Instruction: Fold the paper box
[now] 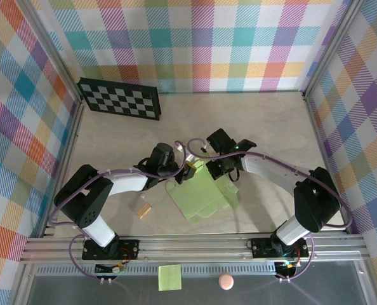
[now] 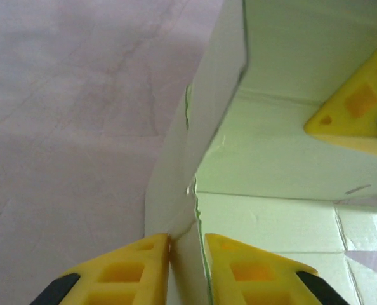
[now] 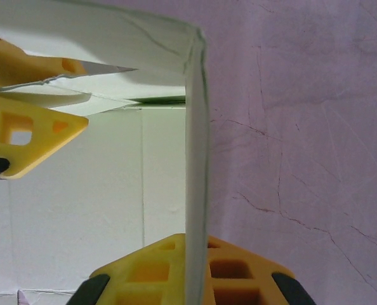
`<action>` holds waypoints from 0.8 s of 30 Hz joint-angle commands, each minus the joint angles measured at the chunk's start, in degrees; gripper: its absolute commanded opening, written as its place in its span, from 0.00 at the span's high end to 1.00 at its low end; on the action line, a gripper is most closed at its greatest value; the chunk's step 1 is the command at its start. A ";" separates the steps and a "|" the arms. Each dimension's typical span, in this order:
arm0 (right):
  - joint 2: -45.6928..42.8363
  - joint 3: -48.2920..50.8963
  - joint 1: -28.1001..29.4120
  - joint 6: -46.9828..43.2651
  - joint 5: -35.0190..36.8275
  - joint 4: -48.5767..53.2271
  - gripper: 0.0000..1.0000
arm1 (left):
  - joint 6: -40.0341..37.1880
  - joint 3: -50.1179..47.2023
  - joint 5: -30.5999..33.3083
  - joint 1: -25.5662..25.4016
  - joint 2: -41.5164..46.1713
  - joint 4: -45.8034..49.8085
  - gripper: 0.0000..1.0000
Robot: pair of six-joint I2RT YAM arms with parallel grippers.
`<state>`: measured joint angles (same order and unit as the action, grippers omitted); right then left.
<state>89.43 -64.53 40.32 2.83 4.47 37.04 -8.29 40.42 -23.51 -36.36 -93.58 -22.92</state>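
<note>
The paper box [image 1: 198, 200] is a pale lime-green die-cut card lying mid-table, partly folded, with walls raised at its far side. My left gripper [image 1: 190, 171] comes in from the left. In the left wrist view its yellow fingers [image 2: 122, 273] are part open around an upright flap of the paper box [image 2: 271, 159], with my left gripper [image 2: 187, 238] not yet pinching it. My right gripper [image 1: 224, 170] reaches in from the right. In the right wrist view my right gripper [image 3: 196, 240] is shut on a vertical wall of the paper box [image 3: 80, 190].
A checkerboard [image 1: 119, 98] lies at the back left. A tiny tan block [image 1: 143, 210] sits left of the card. Below the front rail are a yellow-green sticky note [image 1: 169, 277] and a pink ball [image 1: 226, 281]. Plaid walls enclose the table.
</note>
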 commanded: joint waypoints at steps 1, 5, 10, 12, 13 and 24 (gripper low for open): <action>1.84 -0.42 0.55 0.38 1.61 -0.52 1.00 | 0.64 -2.11 0.44 -0.82 -0.79 -2.51 0.80; 1.97 -0.64 0.81 0.15 1.84 0.12 1.00 | 0.56 -3.14 1.66 -0.95 -1.47 -3.55 0.85; 1.04 -1.97 0.77 -0.35 3.39 1.85 0.94 | 0.22 -3.77 5.17 -1.17 -2.03 -4.18 0.88; 0.60 -2.41 0.82 -0.70 4.06 2.52 0.91 | -0.20 -3.77 6.43 -1.17 -2.13 -4.16 0.89; 0.29 -2.57 0.82 -0.88 4.22 2.77 0.90 | -0.44 -3.73 6.86 -1.17 -2.29 -4.23 0.89; -2.85 -4.87 0.84 -1.93 4.70 6.01 0.75 | -0.93 -3.05 6.99 -1.42 -2.97 -3.59 0.93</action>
<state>89.14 -67.24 40.88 2.00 8.58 40.73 -8.40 38.02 -17.41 -37.10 -95.20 -29.39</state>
